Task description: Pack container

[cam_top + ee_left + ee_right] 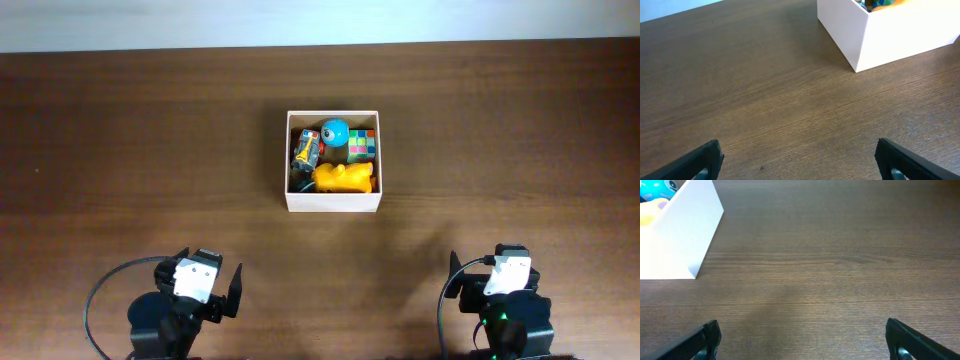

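At the near edge of the dark brown wooden table (pixel 120 150), two arms of rounded black housings are seen. The left arm (pixel 160 320) is capped by a white boxy block (pixel 195 277), and a thin black cable (pixel 95 300) is looped out beside it. The right arm (pixel 510 325) is built alike, with a small green light (pixel 497 322) lit on it. Matte black wedge-shaped fingers (pixel 700 162) are fitted to the left gripper (pixel 198 285) and to the right gripper (pixel 492 280).
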Motion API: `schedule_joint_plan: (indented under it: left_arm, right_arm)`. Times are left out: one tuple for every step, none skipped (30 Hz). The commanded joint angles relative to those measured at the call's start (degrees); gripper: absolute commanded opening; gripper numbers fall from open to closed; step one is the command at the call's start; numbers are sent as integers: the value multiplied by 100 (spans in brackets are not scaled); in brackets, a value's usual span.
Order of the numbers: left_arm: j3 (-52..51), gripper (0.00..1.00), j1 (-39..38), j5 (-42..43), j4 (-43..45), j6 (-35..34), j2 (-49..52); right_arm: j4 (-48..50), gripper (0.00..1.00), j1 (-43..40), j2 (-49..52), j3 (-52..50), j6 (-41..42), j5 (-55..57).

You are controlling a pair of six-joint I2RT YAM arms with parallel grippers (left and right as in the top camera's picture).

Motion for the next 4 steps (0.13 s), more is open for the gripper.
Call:
schedule_joint_plan:
  left_arm:
    - [-48,99,17,81,-11,28,-55]
    - [-48,99,17,81,-11,28,-55]
    - [-48,99,17,81,-11,28,-55]
    - [-50,99,17,81,-11,28,-55]
  right_arm:
    - [13,99,-46,-42,-26,-37,-11]
    - [13,99,-46,-42,-26,-37,-11]
    - [13,99,-46,-42,-26,-37,-11]
    - [13,99,-46,-42,-26,-37,-11]
